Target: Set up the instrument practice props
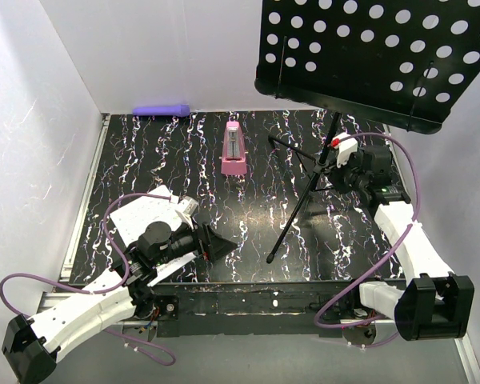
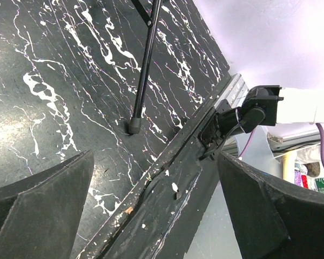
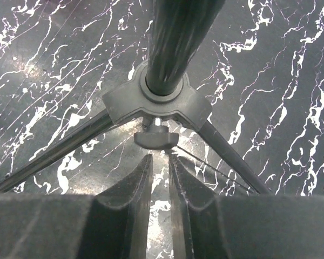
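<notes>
Along the right edge of the worktop (image 1: 184,168), the right arm (image 1: 408,240) rises from its base at the near-right corner and runs away from us. Its wrist bends left to meet the music stand (image 1: 298,200) low on its pole (image 3: 178,32). Seen from that wrist, the right fingers (image 3: 135,199) are drawn almost together with only a thin slit between them and nothing visible in it. Their tips sit just short of the wing knob (image 3: 156,139) under the tripod hub (image 3: 124,100). We cannot tell whether they touch the knob.

The stand is upright on the right half of the worktop. Its perforated desk (image 1: 400,48) looms over the far-right corner, and one rubber foot (image 2: 134,125) is planted close to the near edge.

The left arm (image 1: 88,308) lies low over the near-left corner with its wrist turned toward the right. The left fingers (image 1: 214,242) are spread as wide as they go, hold nothing, and point along the near edge.

We see the white sheet-music pages (image 1: 136,216) lying flat beneath that arm, partly covered by it. The pink metronome (image 1: 234,152) stands upright toward the middle of the far edge, well apart from both arms. A purple cylinder (image 1: 162,110) lies against the far edge near the far-left corner.
</notes>
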You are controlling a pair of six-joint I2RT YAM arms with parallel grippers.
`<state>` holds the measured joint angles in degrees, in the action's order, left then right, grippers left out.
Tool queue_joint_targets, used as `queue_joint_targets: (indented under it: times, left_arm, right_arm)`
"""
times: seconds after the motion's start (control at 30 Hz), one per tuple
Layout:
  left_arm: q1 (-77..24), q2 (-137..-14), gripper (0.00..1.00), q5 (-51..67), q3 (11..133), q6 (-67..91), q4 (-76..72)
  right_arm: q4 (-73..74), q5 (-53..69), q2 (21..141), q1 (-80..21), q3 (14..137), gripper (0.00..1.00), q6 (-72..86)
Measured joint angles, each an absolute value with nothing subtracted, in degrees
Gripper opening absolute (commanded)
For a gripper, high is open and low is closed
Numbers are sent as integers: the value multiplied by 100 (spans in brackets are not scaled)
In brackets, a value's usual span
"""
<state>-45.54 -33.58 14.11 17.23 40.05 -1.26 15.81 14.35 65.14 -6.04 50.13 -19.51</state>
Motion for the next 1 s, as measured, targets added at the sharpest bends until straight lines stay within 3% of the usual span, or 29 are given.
queue_joint_targets:
  times: [0.17, 0.27, 0.63, 0.87, 1.0]
  left_arm:
    - [-4554, -3361, 98, 1417, 1723, 4012, -130]
    - [-4554, -3415, 98, 1437, 1723, 4012, -152]
    - [-4554, -3527, 98, 1470, 1723, 4023, -172]
    - [-4554, -3581, 98, 1487, 1723, 4034, -176]
    - [-4554, -3597, 98, 1505, 1723, 4047, -176]
  right_arm:
    - [1551, 1527, 6233, -580, 4965, 52, -1951]
    - [1503, 1579, 6156, -589, 4965, 54, -1933]
    - [1323, 1330, 6490, -679, 4982, 46, -1476]
    - [1111, 1194, 6543, -705, 4982, 46, -1013]
    - [1007, 1162, 6674, -716, 4982, 35, -711]
